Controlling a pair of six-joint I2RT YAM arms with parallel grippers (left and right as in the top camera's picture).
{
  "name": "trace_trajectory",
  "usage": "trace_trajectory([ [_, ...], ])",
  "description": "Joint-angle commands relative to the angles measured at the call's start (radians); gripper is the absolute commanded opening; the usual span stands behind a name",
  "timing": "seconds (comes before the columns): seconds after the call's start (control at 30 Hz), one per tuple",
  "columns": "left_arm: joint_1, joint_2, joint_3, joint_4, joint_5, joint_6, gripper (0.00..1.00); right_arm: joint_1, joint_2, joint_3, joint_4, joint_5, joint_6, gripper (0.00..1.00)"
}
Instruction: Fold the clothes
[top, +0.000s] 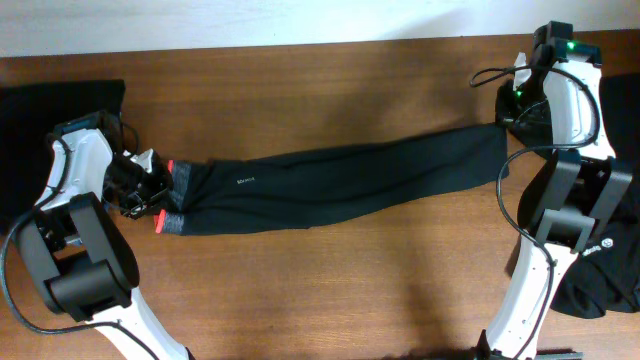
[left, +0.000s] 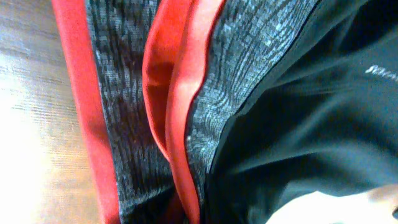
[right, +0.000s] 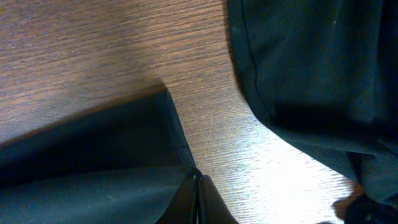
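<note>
Long black trousers (top: 340, 185) lie stretched across the wooden table (top: 320, 290). Their grey waistband (top: 178, 195) with red edges is at the left and the leg ends are at the right. My left gripper (top: 150, 188) is shut on the waistband, and the grey and red band (left: 249, 81) fills the left wrist view so its fingers are hidden. My right gripper (top: 505, 128) is at the leg hem. In the right wrist view its fingers (right: 208, 205) are pressed together on a corner of the black fabric (right: 93, 162).
More black clothes lie at the table's far left (top: 60, 105) and at the right (top: 610, 270), the latter with a small white logo. One of these (right: 311, 74) lies close beside the right gripper. Bare wood runs along the front and back.
</note>
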Motion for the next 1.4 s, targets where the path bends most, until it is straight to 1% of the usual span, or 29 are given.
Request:
trace_trajectory([
  [0.0,0.007,-0.028,0.013,-0.028,-0.076,0.002,0.0,-0.003,0.029,0.016,0.006,0.031,0.015,0.04],
  [0.2,0.007,-0.028,0.013,-0.038,-0.084,0.002,0.0,-0.013,0.074,0.016,0.008,0.031,0.016,0.04],
  [0.37,0.007,-0.028,0.013,-0.085,-0.084,0.047,0.0,-0.045,0.078,0.016,0.024,0.026,0.042,0.04],
  [0.47,0.007,-0.028,0.013,-0.096,-0.085,0.047,0.0,-0.048,0.078,0.016,0.029,0.027,0.04,0.04],
  [0.5,0.007,-0.028,0.013,-0.095,-0.085,0.047,0.21,-0.048,0.078,0.016,0.03,0.026,0.041,0.04],
  [0.53,0.007,-0.028,0.013,-0.094,-0.085,0.047,0.56,-0.045,0.078,0.016,0.029,0.023,0.04,0.11],
  [0.57,0.007,-0.028,0.013,-0.094,-0.085,0.047,0.74,-0.045,0.078,0.016,0.029,0.023,0.04,0.21],
  [0.6,0.007,-0.028,0.013,-0.093,-0.085,0.047,0.78,-0.045,0.078,0.016,0.029,0.023,0.041,0.37],
  [0.67,0.007,-0.028,0.013,-0.094,-0.092,0.047,0.78,-0.046,0.078,0.016,0.029,0.023,0.04,0.39],
  [0.77,0.007,-0.028,0.013,-0.097,-0.092,0.046,0.78,-0.046,0.078,0.016,0.029,0.023,0.04,0.39],
  [0.8,0.007,-0.028,0.013,-0.097,-0.091,0.046,0.73,-0.046,0.078,0.016,0.029,0.023,0.04,0.39],
  [0.87,0.007,-0.028,0.024,-0.091,-0.075,0.046,0.57,-0.046,0.078,0.016,0.03,0.023,0.04,0.39],
  [0.93,0.007,-0.029,0.051,-0.069,-0.015,0.046,0.53,-0.046,0.078,0.016,0.025,0.023,0.037,0.4],
  [0.97,0.007,-0.029,0.067,-0.052,0.029,0.046,0.52,-0.046,0.078,0.016,0.02,0.023,0.037,0.42],
  [1.07,0.006,-0.029,0.108,0.001,0.137,0.046,0.45,-0.047,0.072,0.019,-0.035,-0.002,0.027,0.57],
  [1.1,0.005,-0.029,0.114,0.014,0.165,0.046,0.44,-0.048,0.072,0.019,-0.065,-0.03,0.002,0.59],
  [1.13,0.001,-0.029,0.116,0.036,0.191,0.046,0.41,-0.053,0.072,0.019,-0.092,-0.057,-0.006,0.64],
  [1.23,-0.028,-0.029,0.116,0.049,0.172,0.047,0.4,-0.074,0.072,0.018,-0.135,-0.13,-0.014,0.7],
  [1.27,-0.039,-0.029,0.116,0.052,0.151,0.047,0.4,-0.081,0.072,0.018,-0.137,-0.146,-0.014,0.74],
  [1.3,-0.053,-0.028,0.116,0.055,0.118,0.047,0.4,-0.09,0.073,0.016,-0.138,-0.164,-0.014,0.77],
  [1.37,-0.085,-0.028,0.116,0.055,0.046,0.046,0.4,-0.101,0.074,0.013,-0.141,-0.208,-0.016,0.79],
])
